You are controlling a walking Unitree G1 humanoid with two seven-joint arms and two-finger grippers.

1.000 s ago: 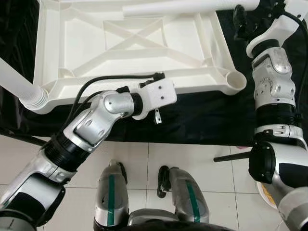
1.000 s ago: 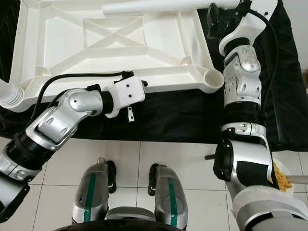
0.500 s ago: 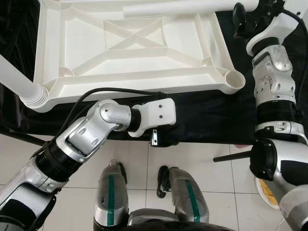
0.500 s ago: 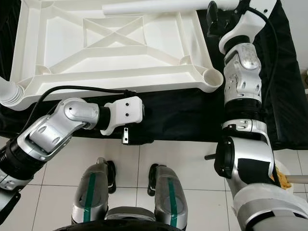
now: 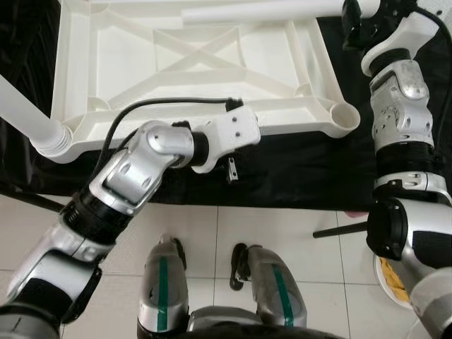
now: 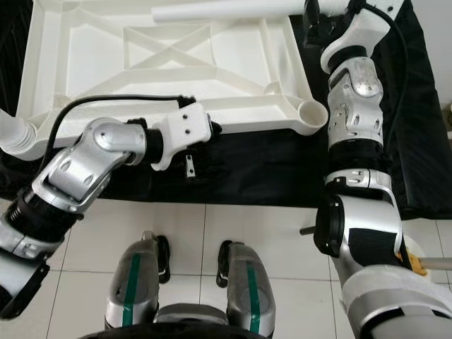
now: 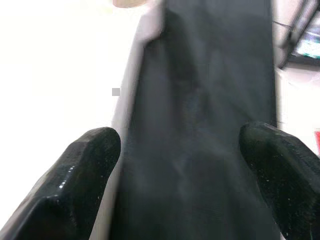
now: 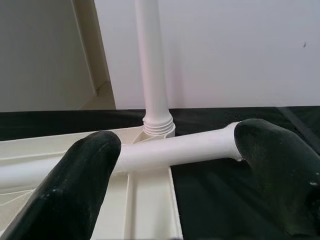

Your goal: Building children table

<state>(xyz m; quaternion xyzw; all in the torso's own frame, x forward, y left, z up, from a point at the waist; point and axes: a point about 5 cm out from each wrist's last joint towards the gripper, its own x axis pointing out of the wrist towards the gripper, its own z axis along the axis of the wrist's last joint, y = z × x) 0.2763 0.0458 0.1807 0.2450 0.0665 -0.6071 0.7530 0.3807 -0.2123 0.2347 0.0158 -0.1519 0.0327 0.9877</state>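
Note:
A white plastic table top lies upside down on a black cloth. One white leg is plugged into its near left corner. Another stands upright in a far corner. The near right corner socket is empty. A loose white leg lies across the far side. My right gripper is open at that leg's right end, with the leg crossing between its fingers. My left gripper is open over the cloth, just in front of the table's near rim, holding nothing.
The cloth ends at a white tiled floor where my feet stand. A thin black rod lies on the tiles at the right. A round dish with something yellow sits by my right side.
My left wrist dropped toward the cloth's front edge half a second ago and has risen back to the table's near rim. The right arm has barely moved.

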